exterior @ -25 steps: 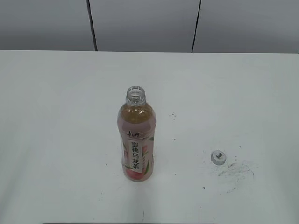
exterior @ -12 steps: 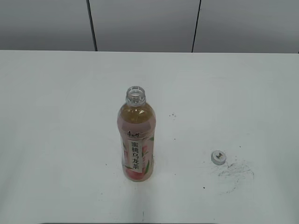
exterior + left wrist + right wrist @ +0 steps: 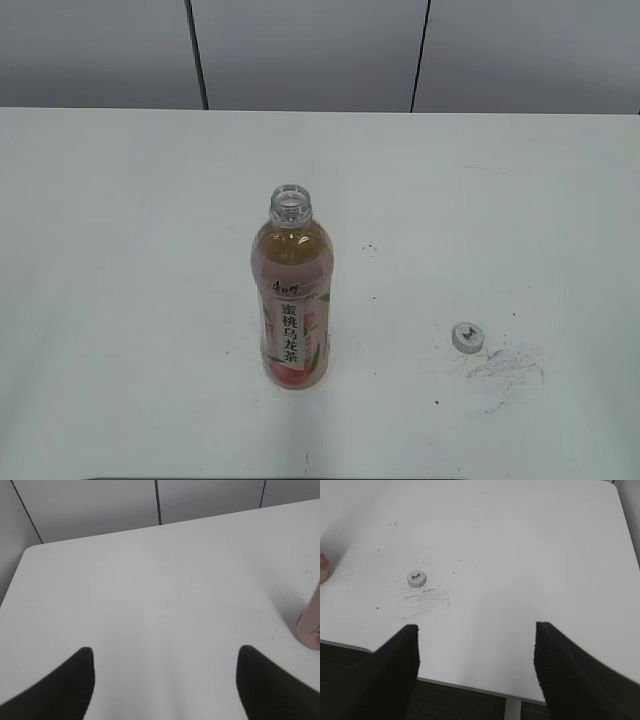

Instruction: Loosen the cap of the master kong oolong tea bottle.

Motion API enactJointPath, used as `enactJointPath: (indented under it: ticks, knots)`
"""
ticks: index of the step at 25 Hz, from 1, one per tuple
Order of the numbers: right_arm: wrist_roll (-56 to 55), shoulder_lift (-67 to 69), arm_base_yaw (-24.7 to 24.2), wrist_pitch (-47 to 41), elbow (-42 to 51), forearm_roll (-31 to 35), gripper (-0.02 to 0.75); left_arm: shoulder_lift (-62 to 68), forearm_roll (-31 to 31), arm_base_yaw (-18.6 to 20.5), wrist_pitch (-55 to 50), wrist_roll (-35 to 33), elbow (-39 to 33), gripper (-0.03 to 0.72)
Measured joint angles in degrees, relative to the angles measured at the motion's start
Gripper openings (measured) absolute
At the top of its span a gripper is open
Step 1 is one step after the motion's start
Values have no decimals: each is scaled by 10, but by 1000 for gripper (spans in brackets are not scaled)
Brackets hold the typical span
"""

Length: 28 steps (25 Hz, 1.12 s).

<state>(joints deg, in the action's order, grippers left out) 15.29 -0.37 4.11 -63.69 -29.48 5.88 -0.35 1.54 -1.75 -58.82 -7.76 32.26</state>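
The master kong oolong tea bottle (image 3: pixel 291 300) stands upright on the white table, its mouth open with no cap on it. Its base shows at the right edge of the left wrist view (image 3: pixel 311 627) and at the left edge of the right wrist view (image 3: pixel 323 566). The cap (image 3: pixel 467 337) lies on the table to the bottle's right, also in the right wrist view (image 3: pixel 416 578). My left gripper (image 3: pixel 164 652) is open and empty over bare table left of the bottle. My right gripper (image 3: pixel 476 627) is open and empty near the table's front edge, right of the cap. Neither gripper shows in the exterior view.
Dark scuff marks (image 3: pixel 505 368) lie on the table beside the cap. The table's front edge (image 3: pixel 470 686) runs under my right gripper. A grey panelled wall (image 3: pixel 320 50) stands behind the table.
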Motion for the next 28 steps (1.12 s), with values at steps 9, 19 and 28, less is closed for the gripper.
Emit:
enactJointPath:
  ticks: [9,19,28]
  knots:
    - [0,0,0,0,0,0,539,0,4,0,0,0,0,521]
    - [0,0,0,0,0,0,539,0,4,0,0,0,0,521]
    - [0,0,0,0,0,0,538,0,4,0,0,0,0,521]
